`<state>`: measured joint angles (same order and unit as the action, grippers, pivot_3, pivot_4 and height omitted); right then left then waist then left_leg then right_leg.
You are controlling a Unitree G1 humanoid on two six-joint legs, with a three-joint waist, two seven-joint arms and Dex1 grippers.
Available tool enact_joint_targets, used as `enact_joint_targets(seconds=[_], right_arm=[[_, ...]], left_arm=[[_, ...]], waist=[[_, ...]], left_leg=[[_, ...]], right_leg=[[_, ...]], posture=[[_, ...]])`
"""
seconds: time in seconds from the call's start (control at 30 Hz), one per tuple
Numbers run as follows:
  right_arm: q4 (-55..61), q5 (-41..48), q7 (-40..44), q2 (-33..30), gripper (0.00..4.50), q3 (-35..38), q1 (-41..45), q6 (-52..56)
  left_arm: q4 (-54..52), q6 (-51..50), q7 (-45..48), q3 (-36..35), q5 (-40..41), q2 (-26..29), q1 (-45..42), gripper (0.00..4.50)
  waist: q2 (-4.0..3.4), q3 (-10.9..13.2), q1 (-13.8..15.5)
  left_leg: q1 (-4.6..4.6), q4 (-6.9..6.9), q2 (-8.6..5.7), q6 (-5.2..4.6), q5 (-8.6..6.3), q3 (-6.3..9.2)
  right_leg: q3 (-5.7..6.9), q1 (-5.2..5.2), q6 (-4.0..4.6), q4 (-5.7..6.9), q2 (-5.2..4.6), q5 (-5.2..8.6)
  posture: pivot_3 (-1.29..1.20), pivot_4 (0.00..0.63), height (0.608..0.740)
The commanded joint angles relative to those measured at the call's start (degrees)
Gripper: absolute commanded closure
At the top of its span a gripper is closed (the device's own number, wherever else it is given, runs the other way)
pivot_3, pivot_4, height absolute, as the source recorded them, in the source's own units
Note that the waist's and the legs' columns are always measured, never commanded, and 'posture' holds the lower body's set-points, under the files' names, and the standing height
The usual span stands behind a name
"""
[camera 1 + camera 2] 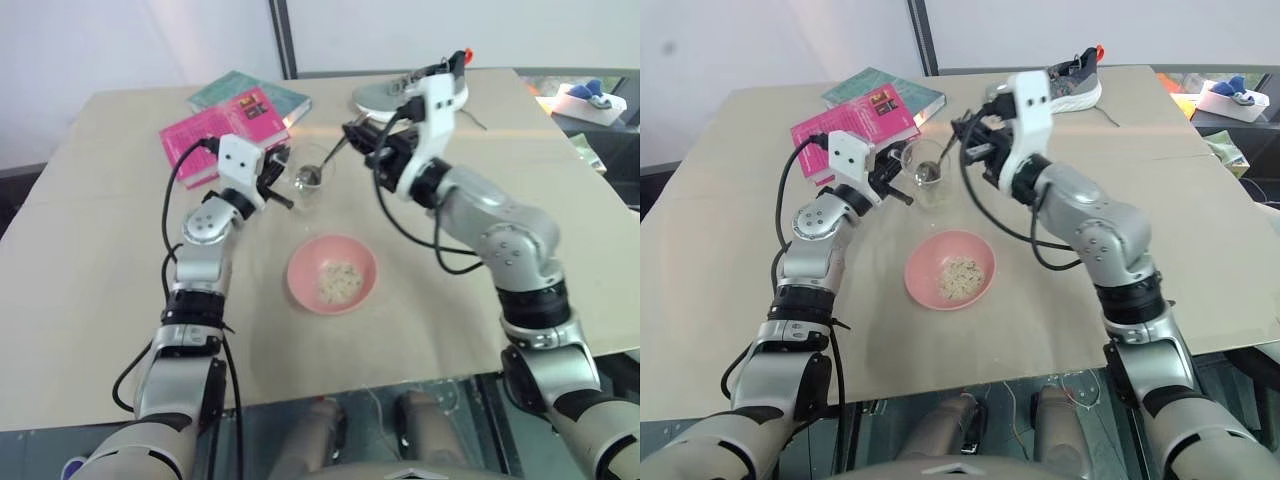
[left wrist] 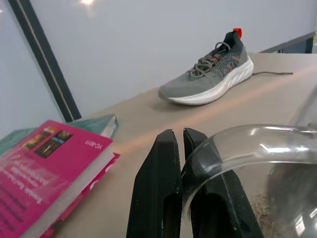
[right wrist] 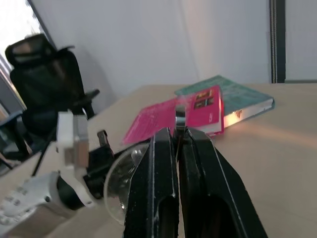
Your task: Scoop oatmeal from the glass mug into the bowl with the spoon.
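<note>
Holding the glass mug [image 1: 930,172] by its rim, the left gripper [image 2: 181,148] is clamped shut on the glass. The right gripper [image 3: 177,136] is pinching the spoon [image 1: 940,160], its head dipping leftward into the mug. The bowl [image 1: 950,270] is sitting just below, holding some oatmeal [image 1: 958,274].

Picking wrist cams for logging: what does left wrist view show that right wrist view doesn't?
Left wrist view: the grey sneaker on the table, and the left gripper shut on the rim of the glass mug, with oatmeal inside.
Right wrist view: the right gripper pinching the spoon handle, and a black office chair off the table.
Both: the pink book, the teal book, the mug and the tan table.
</note>
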<state>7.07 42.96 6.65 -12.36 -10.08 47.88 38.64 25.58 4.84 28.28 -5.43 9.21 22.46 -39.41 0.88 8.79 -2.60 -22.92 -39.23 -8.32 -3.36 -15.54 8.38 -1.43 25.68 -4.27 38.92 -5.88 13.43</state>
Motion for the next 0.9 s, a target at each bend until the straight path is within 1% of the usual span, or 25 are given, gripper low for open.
enact_joint_targets(seconds=[0.03, 0.13, 0.17, 0.2, 0.23, 0.3, 0.37, 0.43, 0.5, 0.6, 0.77, 0.9], right_arm=[[-2.0, -6.0, 4.9, 0.6, 3.06, -0.6, 2.4, -4.5], [-1.3, -11.1, 9.7, -1.5, 1.53, -2.0, 1.3, -7.6], [0.3, -12.1, 11.8, -2.7, 1.08, -2.1, 0.1, -8.5], [2.1, -12.7, 13.9, -3.8, 0.48, -2.0, -1.3, -9.3], [4.1, -12.9, 15.8, -5.1, 0.04, -1.8, -2.7, -9.9], [8.5, -13.0, 19.6, -8.1, 0.04, -1.0, -6.5, -11.4], [12.8, -12.5, 25.6, -11.8, 0.04, 0.6, -12.2, -15.0], [16.3, -12.2, 29.8, -15.6, 0.04, 2.8, -18.0, -17.2], [18.3, -11.4, 32.1, -17.3, 0.04, 4.6, -21.9, -18.5], [21.2, -13.5, 37.5, -22.0, 0.04, 8.3, -31.0, -24.6], [25.0, -11.2, 39.0, -23.7, 0.04, 14.3, -38.3, -27.1], [27.7, -11.6, 39.2, -23.9, 0.04, 16.7, -41.8, -28.5]], left_arm=[[-5.1, -3.3, -2.0, -3.1, 2.7, -0.2, 0.9, 4.5], [-5.6, -6.0, -3.3, -5.0, 4.1, -0.2, 2.2, 4.5], [-5.5, -6.5, -3.7, -5.8, 4.8, -0.1, 2.6, 4.5], [-5.1, -6.9, -3.9, -6.7, 5.4, 0.0, 2.9, 4.5], [-4.7, -7.1, -4.0, -7.5, 5.9, 0.2, 3.2, 4.5], [-3.0, -6.7, -4.1, -9.0, 6.1, 1.2, 3.9, 4.5], [-0.4, -6.3, -4.1, -11.4, 7.1, 2.2, 4.0, 4.5], [3.0, -5.1, -4.1, -13.0, 7.2, 3.6, 3.8, 4.5], [5.7, -4.0, -3.9, -14.0, 7.5, 4.5, 3.4, 4.5], [13.3, -1.2, -4.2, -15.0, 6.4, 6.3, 2.2, 4.5], [18.9, 1.1, -3.9, -15.1, 6.3, 6.9, 0.4, 4.5], [21.5, 1.4, -3.6, -15.1, 6.7, 6.8, -0.6, 4.5]], waist=[[0.0, 0.0, 0.0], [0.0, 0.0, 0.0], [0.0, 0.0, 0.0], [0.0, 0.0, 0.1], [0.0, 0.0, 0.1], [0.0, 0.0, 0.2], [0.0, 0.0, 0.2], [0.01, 0.0, 0.3], [0.02, 0.0, 0.3], [0.03, 0.0, 0.7], [0.08, 0.0, 1.1], [0.12, -0.1, 1.4]], left_leg=[[0.0, 0.0, -0.01, 0.0, 0.0, 0.0], [0.0, 0.0, -0.01, 0.0, 0.0, 0.01], [0.0, 0.0, -0.01, 0.0, 0.0, 0.01], [0.0, 0.0, -0.01, 0.0, 0.0, 0.02], [0.0, 0.0, -0.01, 0.0, 0.0, 0.03], [-0.02, 0.01, -0.01, 0.0, 0.0, 0.06], [-0.02, 0.01, -0.01, 0.0, 0.0, 0.05], [-0.01, 0.01, -0.01, 0.0, 0.0, 0.05], [-0.01, 0.01, -0.01, 0.0, -0.01, 0.06], [0.06, 0.0, 0.01, 0.01, 0.0, 0.03], [0.13, -0.05, 0.0, 0.01, 0.0, -0.02], [0.17, -0.05, 0.01, 0.01, -0.01, -0.01]], right_leg=[[0.0, 0.0, 0.0, -0.01, 0.0, 0.0], [0.01, 0.0, 0.0, -0.02, 0.0, 0.0], [0.01, 0.0, 0.0, -0.02, 0.01, 0.0], [0.02, 0.0, 0.0, -0.02, 0.01, 0.0], [0.03, 0.0, 0.0, -0.03, 0.01, 0.0], [0.06, 0.0, 0.0, -0.07, 0.0, 0.0], [0.06, -0.01, 0.0, -0.07, -0.01, 0.0], [0.07, -0.03, 0.0, -0.07, -0.01, 0.0], [0.08, -0.04, 0.0, -0.07, 0.0, 0.0], [0.05, -0.07, -0.01, -0.02, 0.02, 0.0], [-0.01, -0.15, -0.06, -0.02, 0.0, -0.04], [0.01, -0.21, -0.05, -0.02, 0.02, -0.07]], posture=[[0.0, 0.15, 0.74], [0.0, 0.15, 0.74], [0.0, 0.15, 0.74], [0.0, 0.15, 0.74], [0.0, 0.15, 0.74], [0.0, 0.15, 0.74], [0.0, 0.15, 0.74], [0.0, 0.15, 0.74], [0.0, 0.15, 0.74], [0.0, 0.15, 0.74], [0.0, 0.15, 0.74], [0.0, 0.15, 0.74]])
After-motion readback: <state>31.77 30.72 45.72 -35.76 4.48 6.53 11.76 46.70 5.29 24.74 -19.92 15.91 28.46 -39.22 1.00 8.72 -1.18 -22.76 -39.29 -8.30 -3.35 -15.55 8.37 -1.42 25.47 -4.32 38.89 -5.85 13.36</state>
